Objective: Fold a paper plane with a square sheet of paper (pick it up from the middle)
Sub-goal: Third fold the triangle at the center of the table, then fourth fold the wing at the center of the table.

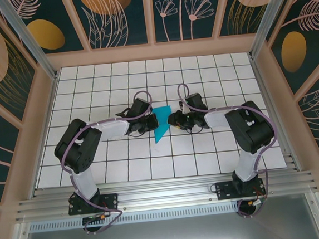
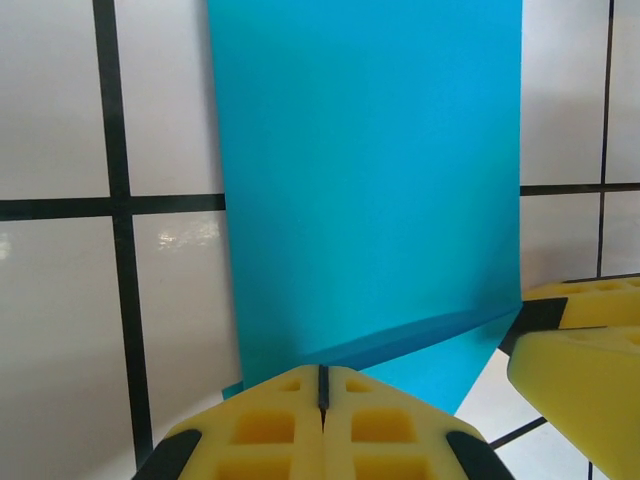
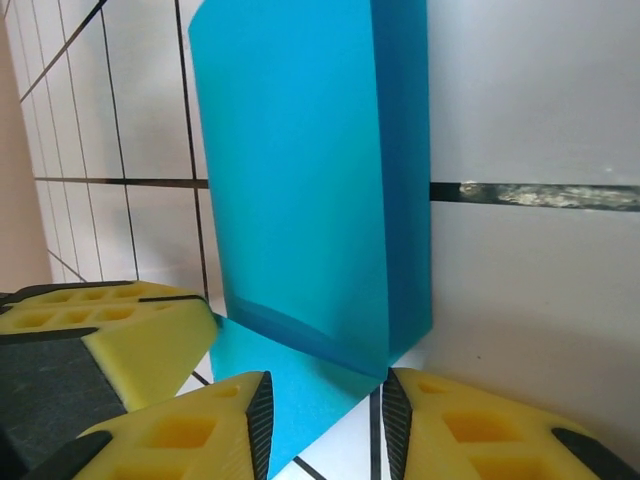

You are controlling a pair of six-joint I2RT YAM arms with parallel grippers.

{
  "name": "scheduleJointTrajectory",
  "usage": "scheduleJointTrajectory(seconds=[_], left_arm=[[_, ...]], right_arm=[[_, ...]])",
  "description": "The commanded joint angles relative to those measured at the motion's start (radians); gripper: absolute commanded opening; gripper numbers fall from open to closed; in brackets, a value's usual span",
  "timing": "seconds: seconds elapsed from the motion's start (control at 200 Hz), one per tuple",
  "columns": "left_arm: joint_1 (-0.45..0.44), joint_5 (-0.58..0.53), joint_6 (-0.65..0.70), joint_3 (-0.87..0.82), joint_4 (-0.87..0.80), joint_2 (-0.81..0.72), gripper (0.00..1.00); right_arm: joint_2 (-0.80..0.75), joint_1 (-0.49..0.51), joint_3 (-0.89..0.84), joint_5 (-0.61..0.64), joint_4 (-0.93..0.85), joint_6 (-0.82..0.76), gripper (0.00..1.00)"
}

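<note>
The square sheet of paper [image 1: 161, 127] is a creased teal shape on the white grid table, between my two grippers. In the left wrist view the paper [image 2: 370, 180] has a flap folded up along a slanted crease. My left gripper [image 2: 322, 385] is shut, its tips over the paper's near edge, and teal shows on both sides of them. In the right wrist view the flap [image 3: 300, 180] stands nearly upright, and a flat teal corner lies between the parted fingers of my open right gripper [image 3: 325, 425]. From above, the left gripper [image 1: 153, 122] and right gripper [image 1: 172, 120] face each other closely.
The grid table [image 1: 106, 79] is boxed in by dark patterned walls in tan frames [image 1: 153, 51] at the back and sides. The right gripper's yellow finger [image 2: 580, 350] shows beside the paper in the left wrist view. The left gripper's finger [image 3: 100, 340] shows in the right wrist view.
</note>
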Motion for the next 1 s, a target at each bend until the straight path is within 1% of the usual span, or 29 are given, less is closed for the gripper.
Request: scheduleJointTrajectory(seconds=[0.0,0.17,0.34,0.4,0.47,0.52,0.545,0.591,0.671,0.766,0.906,0.996], left_arm=[[0.003,-0.013,0.026,-0.015,-0.010,0.013,0.06],[0.002,-0.019,0.029,-0.016,-0.011,0.013,0.06],[0.003,-0.047,0.043,-0.008,-0.023,-0.019,0.10],[0.003,-0.071,0.054,-0.001,-0.042,-0.035,0.13],[0.003,-0.108,0.058,-0.009,-0.051,-0.079,0.22],[0.003,-0.123,0.061,-0.029,-0.041,-0.120,0.26],[0.003,-0.125,0.061,-0.033,-0.031,-0.126,0.29],[0.002,-0.122,0.061,-0.077,-0.010,-0.186,0.33],[0.002,-0.114,0.072,-0.130,0.019,-0.245,0.37],[0.001,-0.102,0.085,-0.196,0.046,-0.305,0.38],[-0.008,-0.051,0.080,-0.301,0.117,-0.381,0.40],[-0.023,-0.050,0.081,-0.353,0.153,-0.420,0.40]], right_arm=[[0.012,0.012,0.010,-0.048,0.049,-0.007,0.37],[0.034,0.018,0.040,-0.063,0.036,-0.042,0.37],[0.075,0.022,0.075,-0.097,0.012,-0.092,0.36],[0.087,0.021,0.088,-0.100,-0.012,-0.118,0.31],[0.097,0.020,0.096,-0.081,-0.042,-0.134,0.22],[0.096,0.019,0.094,-0.082,-0.040,-0.131,0.18],[0.095,0.020,0.093,-0.082,-0.034,-0.123,0.17],[0.089,0.022,0.087,-0.080,-0.028,-0.106,0.13],[0.063,0.033,0.063,-0.057,-0.003,-0.066,0.11],[0.019,0.045,0.023,-0.014,0.038,0.007,0.10],[-0.047,0.067,-0.039,0.078,0.069,0.099,0.08],[-0.092,0.122,-0.085,0.157,0.069,0.155,0.08]])
